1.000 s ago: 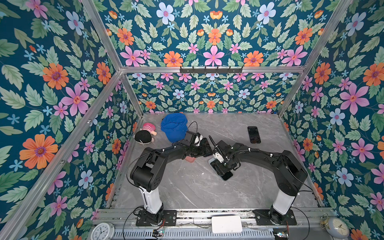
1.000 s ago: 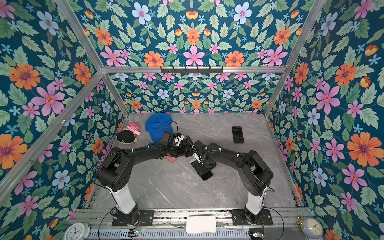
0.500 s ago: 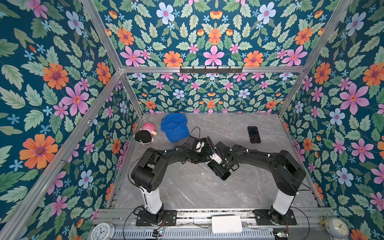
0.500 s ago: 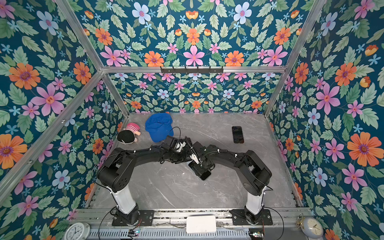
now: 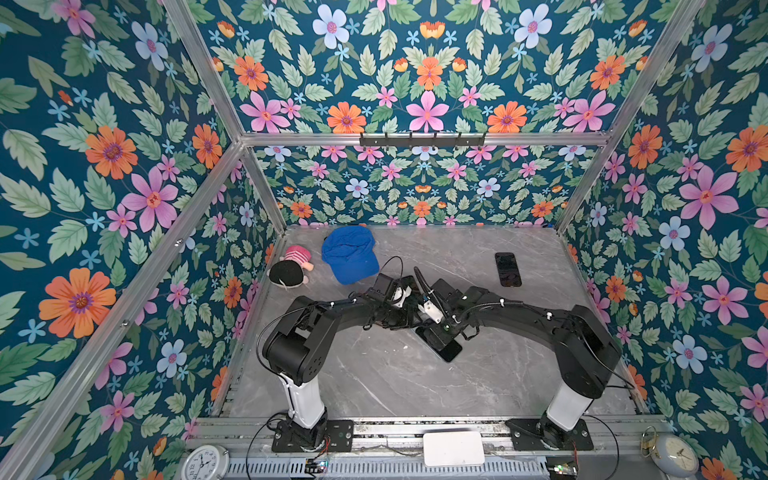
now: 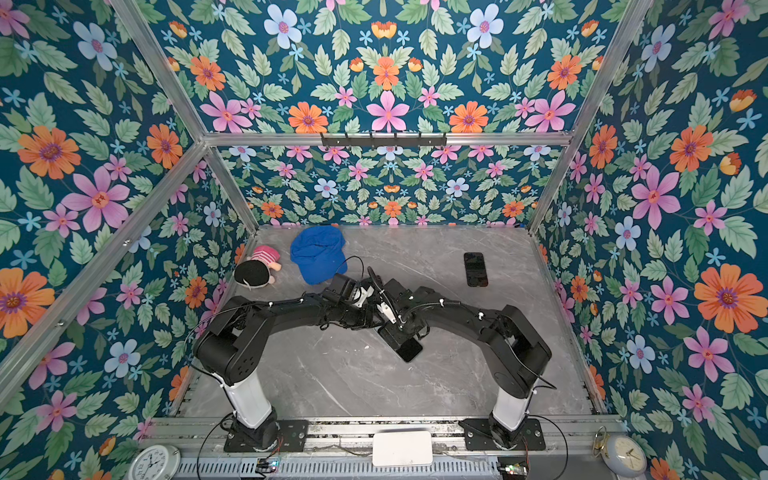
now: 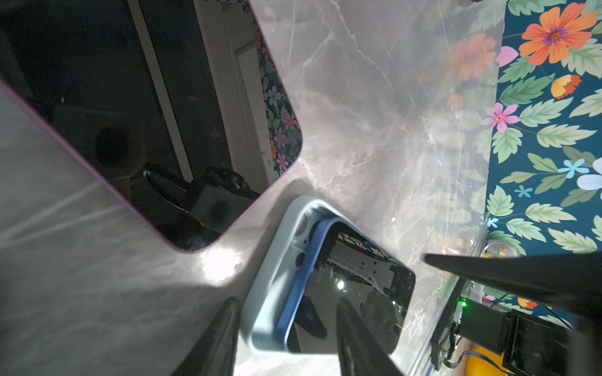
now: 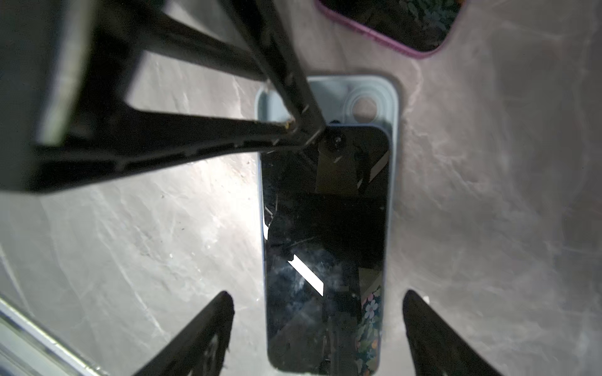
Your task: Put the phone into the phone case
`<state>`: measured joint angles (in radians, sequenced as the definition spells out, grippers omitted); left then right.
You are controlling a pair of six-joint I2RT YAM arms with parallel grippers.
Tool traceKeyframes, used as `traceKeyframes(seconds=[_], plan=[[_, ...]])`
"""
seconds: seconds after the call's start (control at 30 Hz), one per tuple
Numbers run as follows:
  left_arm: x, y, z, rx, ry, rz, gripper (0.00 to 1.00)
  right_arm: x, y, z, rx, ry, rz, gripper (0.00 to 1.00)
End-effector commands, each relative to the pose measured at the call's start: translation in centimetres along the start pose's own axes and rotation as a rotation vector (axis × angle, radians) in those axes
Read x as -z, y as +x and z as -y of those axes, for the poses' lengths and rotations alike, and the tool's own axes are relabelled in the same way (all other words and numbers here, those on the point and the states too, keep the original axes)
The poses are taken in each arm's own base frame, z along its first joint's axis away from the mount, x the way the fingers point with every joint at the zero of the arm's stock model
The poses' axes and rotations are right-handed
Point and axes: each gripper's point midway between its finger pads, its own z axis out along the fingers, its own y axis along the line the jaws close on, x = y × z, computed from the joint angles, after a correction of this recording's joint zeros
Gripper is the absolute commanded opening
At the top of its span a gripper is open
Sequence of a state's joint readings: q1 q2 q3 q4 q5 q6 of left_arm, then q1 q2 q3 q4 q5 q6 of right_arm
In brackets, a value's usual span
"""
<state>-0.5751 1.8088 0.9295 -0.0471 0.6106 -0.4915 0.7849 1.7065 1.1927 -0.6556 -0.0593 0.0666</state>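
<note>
The phone (image 8: pixel 325 244), black screen with a blue rim, lies askew on the pale blue-grey phone case (image 8: pixel 371 97), slid back from the case's camera-hole end. My left gripper (image 7: pixel 290 338) is open and straddles the case's camera-hole end. One of its fingers (image 7: pixel 221 338) is outside the phone case (image 7: pixel 277 280) and the other is over the phone (image 7: pixel 355 293) screen. My right gripper (image 8: pixel 319 325) is open, with a gap on either side of the phone's near end. In both top views the grippers meet mid-table over the phone (image 5: pixel 446 349) (image 6: pixel 409 351); the case is hidden there.
A second phone with a purple rim (image 7: pixel 130 114) (image 8: pixel 391 22) lies just beside the case. A third dark phone (image 5: pixel 508 269) lies at the back right. A blue cap (image 5: pixel 349 253) and a plush doll (image 5: pixel 291 268) sit at the back left.
My left gripper has moved a little toward the front of the table, and its jaws have narrowed. The right gripper's jaws have widened.
</note>
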Motion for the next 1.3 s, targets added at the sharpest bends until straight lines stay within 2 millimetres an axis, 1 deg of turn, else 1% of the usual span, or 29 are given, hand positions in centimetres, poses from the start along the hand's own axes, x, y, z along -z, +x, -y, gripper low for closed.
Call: traceKeyframes(seconds=[0.0,0.1,0.17,0.23,0.33,0.4,0.5,0.6,0.7,0.8,0.9,1.1,1.27], plan=[[-0.5,2.0,-0.7,0.021,-0.032,-0.068,0.48,2.0,0.9,1.0,-0.199,0.02,0.01,0.78],[-0.8,2.3,-0.1,0.008,-0.015,-0.077,0.46,2.9,2.5,1.7,-0.392,-0.022,0.019,0.76],[-0.9,2.5,0.3,0.002,-0.008,-0.083,0.44,3.1,3.8,2.0,-0.52,-0.066,0.021,0.74],[-1.1,3.0,0.6,-0.001,-0.002,-0.095,0.41,3.2,5.2,2.3,-0.644,-0.118,0.023,0.72],[-1.2,4.1,1.5,-0.008,0.008,-0.113,0.4,3.7,6.8,2.7,-0.783,-0.198,0.051,0.7],[-1.4,5.0,2.5,-0.015,0.022,-0.129,0.39,4.0,7.3,2.6,-0.849,-0.282,0.085,0.68],[-1.4,5.9,3.6,-0.021,0.043,-0.148,0.39,3.9,8.2,2.8,-0.939,-0.395,0.12,0.62],[-0.9,6.5,4.0,-0.024,0.047,-0.169,0.38,3.7,9.9,3.2,-0.993,-0.425,0.122,0.58],[-0.4,6.4,4.2,-0.041,0.038,-0.171,0.39,3.8,11.6,3.8,-1.028,-0.416,0.133,0.56],[-0.6,5.9,4.5,-0.036,0.054,-0.163,0.39,3.6,12.1,4.0,-1.041,-0.415,0.166,0.57],[-1.0,5.5,4.6,-0.027,0.075,-0.16,0.39,2.8,12.0,4.1,-1.027,-0.428,0.191,0.57],[-0.7,3.9,4.5,-0.004,0.108,-0.125,0.42,1.2,11.5,4.0,-0.974,-0.468,0.196,0.55],[-0.9,4.0,3.9,0.009,0.106,-0.131,0.43,0.5,10.8,4.0,-0.935,-0.499,0.212,0.52]])
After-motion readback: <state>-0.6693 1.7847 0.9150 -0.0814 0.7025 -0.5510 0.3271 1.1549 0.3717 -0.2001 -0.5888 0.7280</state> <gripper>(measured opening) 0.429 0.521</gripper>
